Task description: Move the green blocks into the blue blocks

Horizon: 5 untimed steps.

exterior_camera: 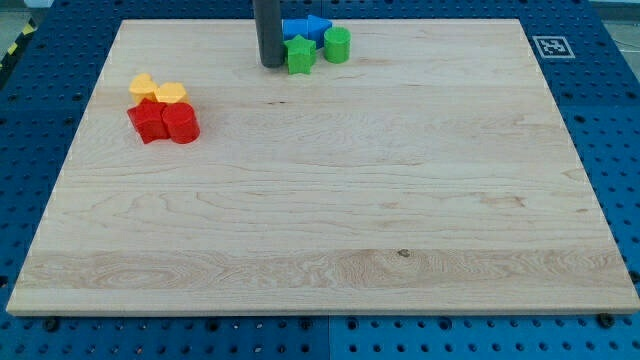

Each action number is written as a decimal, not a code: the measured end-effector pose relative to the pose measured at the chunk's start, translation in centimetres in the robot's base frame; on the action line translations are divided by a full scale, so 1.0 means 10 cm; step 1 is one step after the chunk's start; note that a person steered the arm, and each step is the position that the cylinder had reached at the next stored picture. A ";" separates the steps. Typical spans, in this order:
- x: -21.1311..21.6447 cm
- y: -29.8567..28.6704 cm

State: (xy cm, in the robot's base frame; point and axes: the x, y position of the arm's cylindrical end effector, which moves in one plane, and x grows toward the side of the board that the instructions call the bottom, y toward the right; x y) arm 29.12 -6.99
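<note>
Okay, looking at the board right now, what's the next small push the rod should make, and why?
Probably none beyond a light nudge toward the view's right: my tip sits just left of the green star-shaped block, which already touches the blue blocks, as the green round block seems to. Both green blocks look delivered.

I count two green blocks, a green star block [300, 54] and a green round block [337, 45]; I count blue blocks too, one blue arrow-shaped block [314, 26] for sure, and my rod hides part of the blue, so I cannot tell if there are more; I count two yellow blocks, a yellow block at the left [143, 85] and a yellow block beside it [171, 94]; I count two red blocks, a red star-like block [148, 120] and a red round block [182, 124]; I see one wooden board [330, 210] and one square marker tag [551, 46].
</note>
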 end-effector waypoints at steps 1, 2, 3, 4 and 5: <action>0.12 0.17; 0.06 0.35; -0.17 0.35; -0.19 0.30; -0.15 -0.02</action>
